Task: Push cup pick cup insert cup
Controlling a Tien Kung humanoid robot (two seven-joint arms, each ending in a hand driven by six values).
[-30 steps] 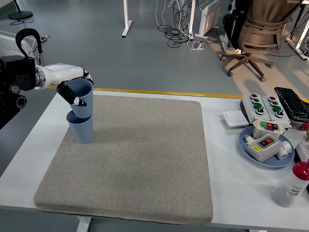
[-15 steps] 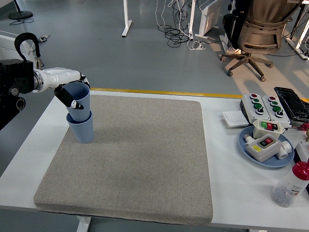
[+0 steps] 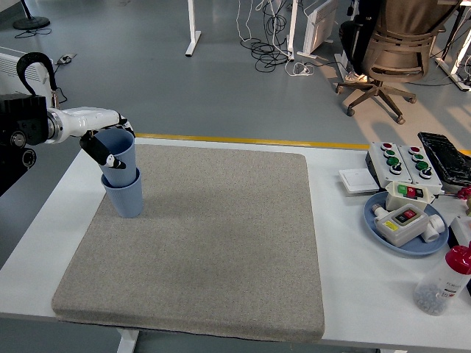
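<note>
Head view looks down on a white table (image 3: 346,294) covered at its middle and left by a large grey mat (image 3: 213,243); the left arm (image 3: 44,126) reaches in from the left edge over the mat's far-left corner; its left hand (image 3: 103,141) has fingers clamped around the upper blue cup (image 3: 118,151), which tilts slightly and sits partway inside the lower blue cup (image 3: 125,195) standing upright on the mat; well apart at the right, a blue plate (image 3: 379,220) carries button boxes; nearer, a red-capped bottle (image 3: 445,283) stands by the edge.
</note>
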